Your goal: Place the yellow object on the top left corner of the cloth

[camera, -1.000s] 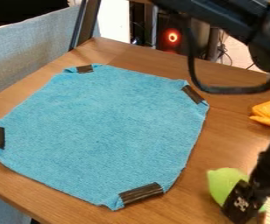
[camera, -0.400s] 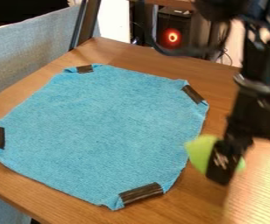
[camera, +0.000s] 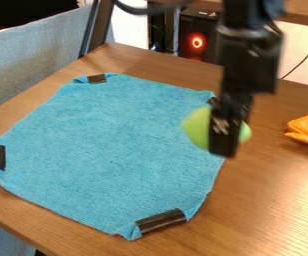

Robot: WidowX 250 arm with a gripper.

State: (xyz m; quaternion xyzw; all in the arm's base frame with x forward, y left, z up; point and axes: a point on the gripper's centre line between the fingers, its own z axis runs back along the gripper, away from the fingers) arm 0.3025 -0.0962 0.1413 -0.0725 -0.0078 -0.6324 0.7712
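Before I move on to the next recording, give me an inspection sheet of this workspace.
Surface: brown wood-grain table.
Job's things: blue fabric cloth, dark strips at corners; rounded yellow-green object, held, at the cloth's right edge in view.
Clutter: small orange object, right of the cloth.
Gripper: black two-finger gripper, closed on the yellow-green object.
Cables: thin black cable beyond the table.
Surroundings: grey-blue fabric partition, left; glowing red ring behind.

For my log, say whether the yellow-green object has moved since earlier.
Yes: the yellow-green object moved up and left in view, toward the blue cloth.
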